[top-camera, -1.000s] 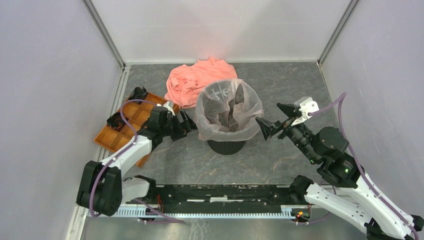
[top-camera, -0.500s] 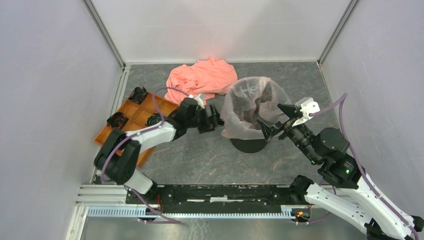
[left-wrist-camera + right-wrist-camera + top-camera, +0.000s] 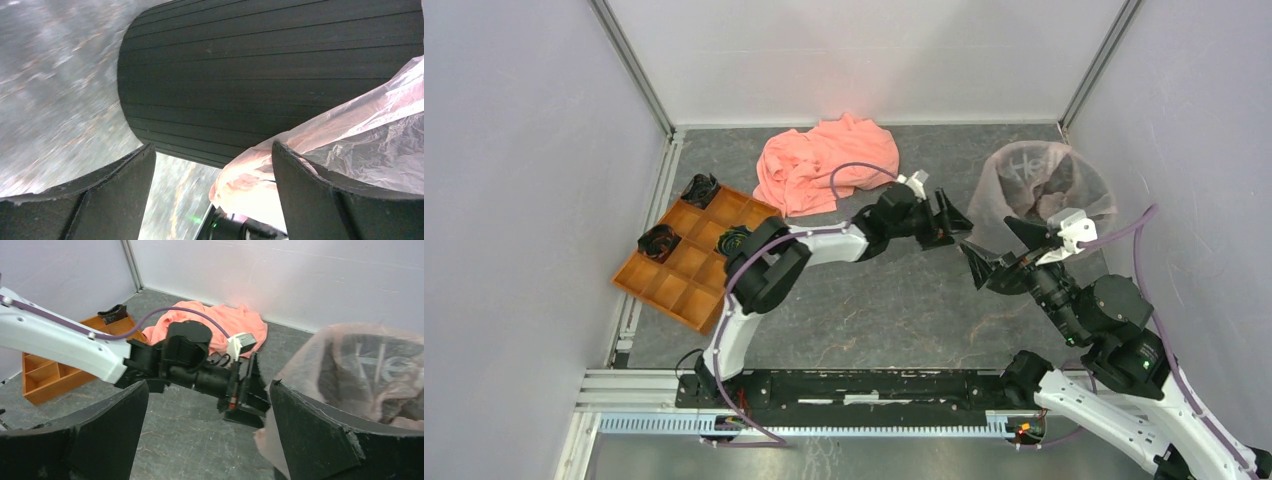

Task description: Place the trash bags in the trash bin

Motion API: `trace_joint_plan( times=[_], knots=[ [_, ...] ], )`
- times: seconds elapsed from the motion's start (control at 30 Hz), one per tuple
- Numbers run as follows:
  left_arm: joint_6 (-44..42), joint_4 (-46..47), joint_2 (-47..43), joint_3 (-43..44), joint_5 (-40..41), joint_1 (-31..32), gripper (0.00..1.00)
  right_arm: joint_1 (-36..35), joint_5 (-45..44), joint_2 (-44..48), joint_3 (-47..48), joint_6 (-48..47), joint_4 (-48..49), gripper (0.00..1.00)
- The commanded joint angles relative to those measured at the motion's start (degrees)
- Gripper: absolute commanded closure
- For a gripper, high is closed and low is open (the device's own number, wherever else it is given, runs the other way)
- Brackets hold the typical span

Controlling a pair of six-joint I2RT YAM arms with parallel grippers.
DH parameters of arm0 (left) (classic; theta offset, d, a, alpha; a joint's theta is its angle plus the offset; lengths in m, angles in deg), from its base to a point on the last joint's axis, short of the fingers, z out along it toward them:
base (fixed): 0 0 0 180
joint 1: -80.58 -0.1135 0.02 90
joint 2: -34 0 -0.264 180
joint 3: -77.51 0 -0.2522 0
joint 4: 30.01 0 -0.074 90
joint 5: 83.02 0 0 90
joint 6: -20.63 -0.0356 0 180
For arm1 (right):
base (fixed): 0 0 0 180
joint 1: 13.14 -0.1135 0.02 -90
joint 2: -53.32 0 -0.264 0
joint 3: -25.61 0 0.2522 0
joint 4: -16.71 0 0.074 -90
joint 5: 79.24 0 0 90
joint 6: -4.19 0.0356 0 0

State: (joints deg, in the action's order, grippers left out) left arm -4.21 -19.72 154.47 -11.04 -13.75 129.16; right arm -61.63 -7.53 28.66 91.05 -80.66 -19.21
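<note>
The pink trash bag (image 3: 1006, 190) lines the black trash bin (image 3: 260, 75) at upper right of the overhead frame (film draped over the rim), with left claw (image 3: 959, 225) and right claw (image 3: 996, 248) both spread empty just beside it.

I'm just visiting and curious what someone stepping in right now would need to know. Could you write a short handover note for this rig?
Left end effector: open, holding nothing, stretched across the table to the side of the trash bin.
Right end effector: open, empty, close beside the bin.
Pink trash bag: inside the bin, with its mouth draped over the rim and loose film hanging down the outside.
Bin: far right of the table, near the wall.
Done: the bag is in the bin.
Left: probably only tidying the loose film and pulling both arms back.
</note>
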Motion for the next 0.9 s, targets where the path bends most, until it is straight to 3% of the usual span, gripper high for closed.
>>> trace_joint_plan(
  times=[0.0, 0.17, 0.27, 0.43, 0.67, 0.87],
  knots=[
    [6.89, 5.22, 7.67, 11.80, 1.22, 2.71, 0.10, -0.04, -3.02, 1.52, 2.52, 1.07, -2.32, 0.02],
    [7.68, 3.00, 15.17, 22.49, 1.58, 4.33, 0.12, -0.03, -3.91, 2.56, 3.41, 1.23, -3.38, 0.02],
    [5.86, 1.58, 14.00, 22.08, 2.31, 3.89, 0.12, -0.07, -4.23, 2.87, 3.60, 1.36, -3.46, 0.02],
    [-2.22, -1.02, 3.89, 11.42, 3.68, 1.44, 0.08, -0.02, -4.08, 3.21, 2.78, 1.64, -2.93, 0.02],
    [-15.71, -7.32, -9.11, 6.59, -10.62, -1.02, 0.02, -0.04, -2.07, 0.45, 2.30, 0.55, -2.12, 0.02],
    [-27.19, -17.30, -27.64, -4.93, -2.07, -1.81, 0.00, -0.02, -1.69, -2.48, 4.01, 0.90, -1.35, 0.02]
  ],
)
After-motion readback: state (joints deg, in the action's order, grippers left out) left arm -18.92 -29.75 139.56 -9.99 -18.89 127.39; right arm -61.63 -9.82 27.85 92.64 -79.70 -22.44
